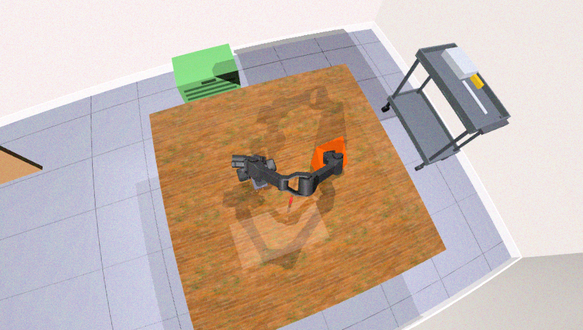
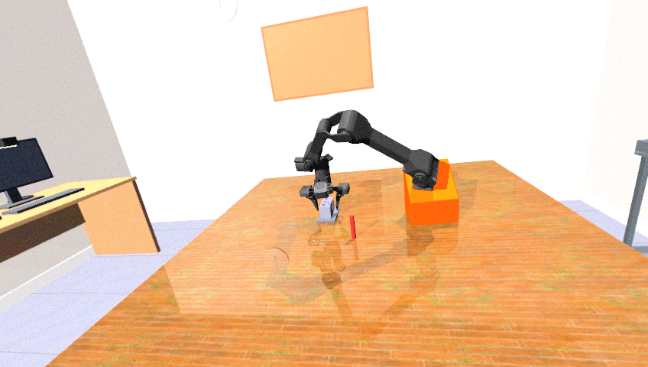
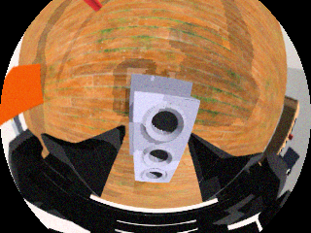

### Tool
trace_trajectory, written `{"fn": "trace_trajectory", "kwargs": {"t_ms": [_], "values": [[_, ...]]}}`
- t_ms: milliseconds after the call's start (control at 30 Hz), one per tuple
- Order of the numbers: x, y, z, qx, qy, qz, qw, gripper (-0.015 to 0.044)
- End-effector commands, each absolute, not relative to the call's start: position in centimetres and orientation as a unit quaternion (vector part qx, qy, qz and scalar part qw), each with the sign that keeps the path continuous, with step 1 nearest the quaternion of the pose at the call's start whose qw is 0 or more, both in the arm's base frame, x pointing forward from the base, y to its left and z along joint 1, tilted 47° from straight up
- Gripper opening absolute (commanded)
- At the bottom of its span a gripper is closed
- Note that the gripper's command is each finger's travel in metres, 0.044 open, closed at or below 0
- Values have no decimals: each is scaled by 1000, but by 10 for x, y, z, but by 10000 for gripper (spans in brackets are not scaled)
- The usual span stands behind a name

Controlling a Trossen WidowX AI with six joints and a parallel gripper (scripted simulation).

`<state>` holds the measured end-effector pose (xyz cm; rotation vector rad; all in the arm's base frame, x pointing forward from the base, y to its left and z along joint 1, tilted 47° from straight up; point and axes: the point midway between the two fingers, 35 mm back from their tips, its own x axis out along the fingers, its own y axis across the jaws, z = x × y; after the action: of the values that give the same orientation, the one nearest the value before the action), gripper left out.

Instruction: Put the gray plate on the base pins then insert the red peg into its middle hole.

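Note:
The gray plate [image 2: 326, 209] [image 3: 143, 103], a light gray block with three holes in a row, sits over the base [image 2: 323, 221] [image 3: 170, 85] [image 1: 260, 186]. In the exterior view its underside appears to meet the base; the pins are hidden, so full seating cannot be told. My gripper [image 2: 327, 209] [image 3: 157, 132] is open, with one finger on each side of the plate and a gap beside each. The red peg [image 2: 352, 227] [image 1: 291, 201] [image 3: 93, 5] stands upright on the table, apart from the base and the gripper.
An orange block [image 1: 331, 146] [image 2: 434, 211] [image 3: 21, 91] stands by the arm's mount. The arm arches above the wooden table [image 1: 368, 229] [image 2: 364, 336]. A green cabinet [image 1: 200, 69] and a gray cart [image 1: 425, 126] stand beyond the table edges. A desk [image 2: 113, 218] is at left in the exterior view.

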<state>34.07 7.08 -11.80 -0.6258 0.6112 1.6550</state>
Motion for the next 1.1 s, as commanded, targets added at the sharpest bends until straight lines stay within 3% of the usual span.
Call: {"fn": "trace_trajectory", "kwargs": {"t_ms": [0, 133, 367, 633, 1067], "values": [[341, 71, -118, -270, 262, 712, 593, 440], [345, 63, -111, -271, 263, 711, 593, 440], [360, -11, -39, -266, 266, 712, 593, 440], [360, -14, -38, -262, 272, 710, 595, 440], [323, 33, 34, 88, 604, 462, 644, 440]]}}
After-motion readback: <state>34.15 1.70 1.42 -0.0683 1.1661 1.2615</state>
